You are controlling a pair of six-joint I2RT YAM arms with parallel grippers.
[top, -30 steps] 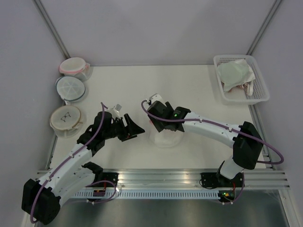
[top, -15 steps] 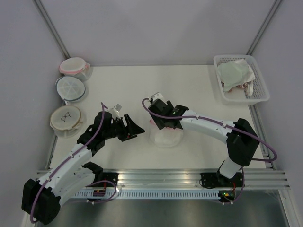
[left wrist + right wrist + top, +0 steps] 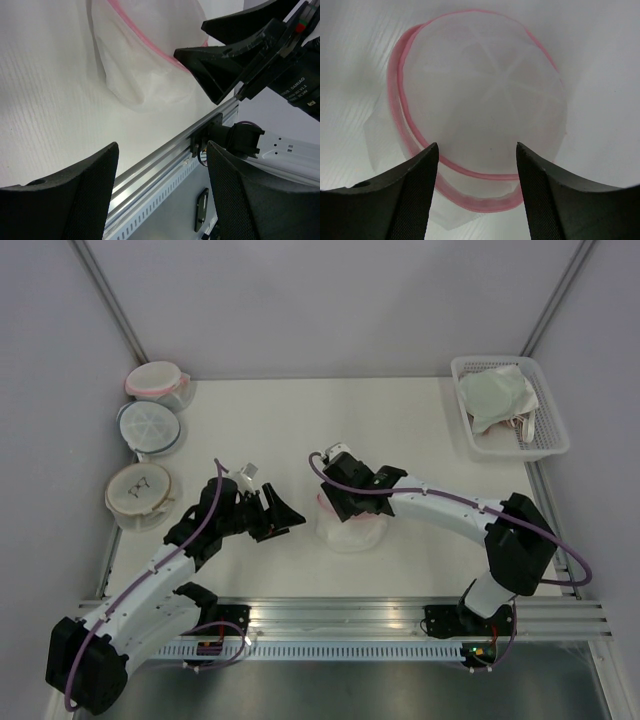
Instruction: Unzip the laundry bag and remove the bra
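— What's along the left edge of the bench (image 3: 300,420)?
— Three round mesh pouches in a row. The pink-rimmed pouch (image 3: 157,380) is at the back, then the blue-rimmed pouch (image 3: 150,427), and the tan-rimmed pouch (image 3: 139,490) is nearest.

— And the arms?
— The left hand (image 3: 283,518) hangs with its matte black, finely pitted fingers spread, gripping nothing. Just right of it, mid-bench, sits the laundry bag (image 3: 352,532). It's a soft white mesh dome, ribbed like a parasol, with a pink zipper round its edge. The right hand (image 3: 477,146) hovers over it, fingers apart, released. I can't make out the bra through the mesh.

— Far right?
— A white slotted plastic basket (image 3: 490,360) with a pale greenish cloth (image 3: 492,395) heaped in it.

— Anything changed?
— The right wrist has shifted a little over the bag. The left arm and the bag haven't budged.
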